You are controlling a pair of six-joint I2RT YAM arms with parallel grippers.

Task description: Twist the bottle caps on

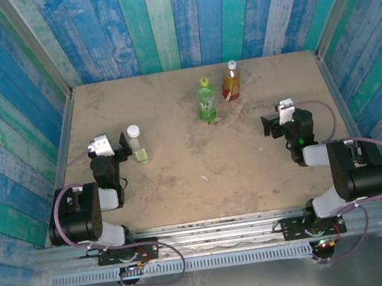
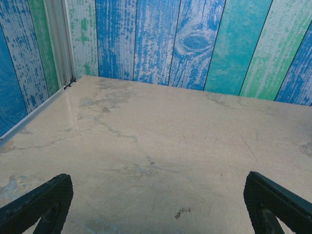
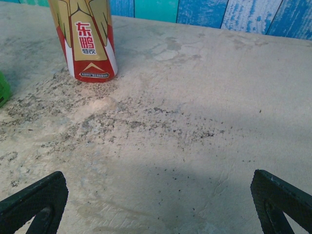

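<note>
Enclosed by blue plank walls (image 1: 159,19), the green plastic bottle (image 1: 206,100) and amber red-labelled bottle (image 1: 231,81) at upper centre and the clear plastic bottle (image 1: 136,144) at centre-left are stood upright. The left gripper (image 2: 157,183) and right gripper (image 3: 158,180) are held open.

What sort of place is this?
Probably a staged robot test booth: blue-green plank walls box in a worn table, a left arm and a right arm sit bolted at its near edge, and a green bottle, amber bottle and clear bottle stand on it.
</note>
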